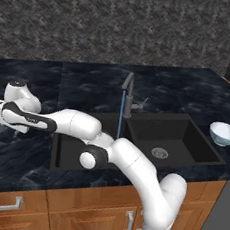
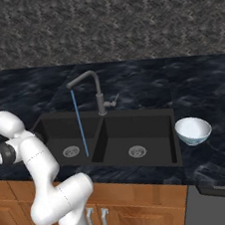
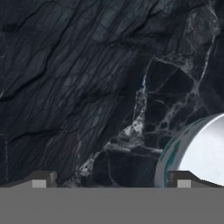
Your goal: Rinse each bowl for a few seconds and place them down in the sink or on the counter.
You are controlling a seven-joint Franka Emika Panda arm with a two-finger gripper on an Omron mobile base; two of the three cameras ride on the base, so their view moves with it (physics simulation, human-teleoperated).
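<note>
Fingers [image 3: 112, 179] spread wide, nothing held, hovering low over table [image 3: 87, 87] left of sink [image 1: 185, 139]. One bowl [image 3: 199, 153] just beside right finger tip in hand view, on table. Second bowl [image 1: 224, 133] sat on table right of sink. Faucet [image 2: 94, 89] ran thin stream into left basin.

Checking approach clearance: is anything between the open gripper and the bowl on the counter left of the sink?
Nothing visible. In the hand view the gripper is open just above the counter, and the bowl rim sits right by one fingertip, with only bare marble between. The faucet runs over the sink.
</note>
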